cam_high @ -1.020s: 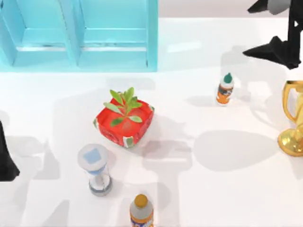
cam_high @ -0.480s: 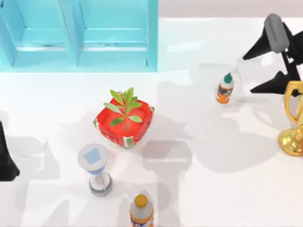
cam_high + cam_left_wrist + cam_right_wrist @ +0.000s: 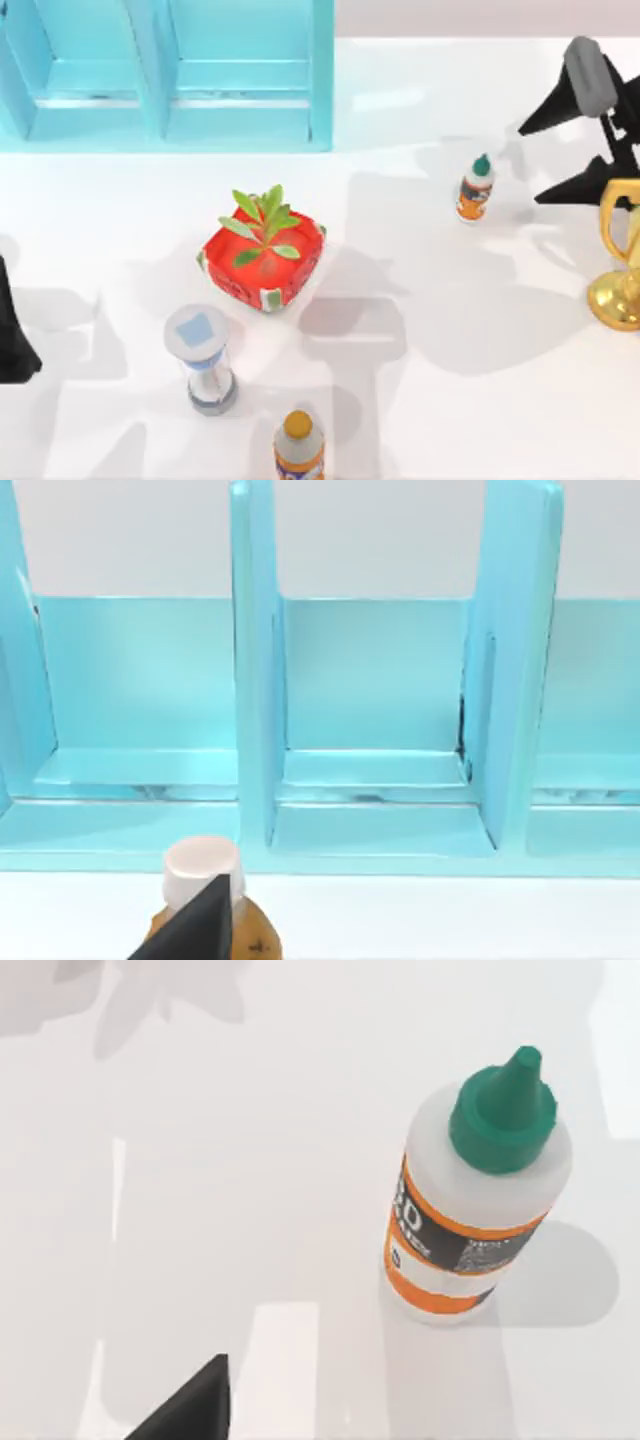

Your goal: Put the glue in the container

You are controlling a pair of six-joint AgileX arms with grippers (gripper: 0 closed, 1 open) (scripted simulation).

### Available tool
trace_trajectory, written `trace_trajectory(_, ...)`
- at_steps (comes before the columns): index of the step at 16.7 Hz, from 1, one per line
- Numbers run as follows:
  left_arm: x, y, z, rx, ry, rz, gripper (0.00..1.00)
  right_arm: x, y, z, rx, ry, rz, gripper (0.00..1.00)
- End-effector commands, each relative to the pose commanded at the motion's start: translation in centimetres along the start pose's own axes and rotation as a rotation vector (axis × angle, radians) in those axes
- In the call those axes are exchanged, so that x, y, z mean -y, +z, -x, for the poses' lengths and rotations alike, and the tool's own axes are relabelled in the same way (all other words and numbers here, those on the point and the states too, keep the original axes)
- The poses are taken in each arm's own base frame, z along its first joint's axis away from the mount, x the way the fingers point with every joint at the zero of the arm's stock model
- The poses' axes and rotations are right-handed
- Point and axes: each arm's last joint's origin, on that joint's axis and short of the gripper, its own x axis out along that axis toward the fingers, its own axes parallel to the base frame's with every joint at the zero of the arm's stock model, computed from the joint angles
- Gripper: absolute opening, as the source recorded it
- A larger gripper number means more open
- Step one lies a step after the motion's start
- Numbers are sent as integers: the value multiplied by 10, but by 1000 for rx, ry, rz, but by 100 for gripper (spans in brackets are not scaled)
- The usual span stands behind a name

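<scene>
— While the glue (image 3: 476, 189) stands upright on the white table (image 3: 440, 400), toward the right side, where is the right gripper (image 3: 540, 158)?

— Just to the right of the bottle, near it but not touching. Its two dark fingers (image 3: 548, 111) are spread wide apart with nothing between them. The right wrist view has the glue (image 3: 474, 1193) below it: green pointed cap, orange label, free on the table.

— And the container?

— The light blue container (image 3: 165, 75) sits at the far left of the table, well apart from the glue, its compartments open.

— The left gripper?

— The left arm (image 3: 12, 335) is at the left edge; I can't tell how its fingers are set.

— Anything else?

— A red plant box (image 3: 262, 258), an hourglass (image 3: 203, 358), an orange-capped bottle (image 3: 298, 448), and a gold trophy (image 3: 620, 255) beside the right gripper.
</scene>
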Motion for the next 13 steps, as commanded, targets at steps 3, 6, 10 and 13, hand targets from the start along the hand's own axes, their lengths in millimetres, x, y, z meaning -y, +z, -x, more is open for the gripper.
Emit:
trace_trajectory(3, 0, 0, 0, 0, 0, 0, 100, 5, 0, -15, 2, -6, -2, 100)
trace_trajectory(6, 0, 0, 0, 0, 0, 0, 100, 7, 0, -47, 2, -1, -7, 100)
trace_trajectory(10, 0, 0, 0, 0, 0, 0, 100, 5, -1, -85, 2, 1, -1, 100)
trace_trajectory(13, 0, 0, 0, 0, 0, 0, 100, 1, -1, -97, 2, 0, -1, 100)
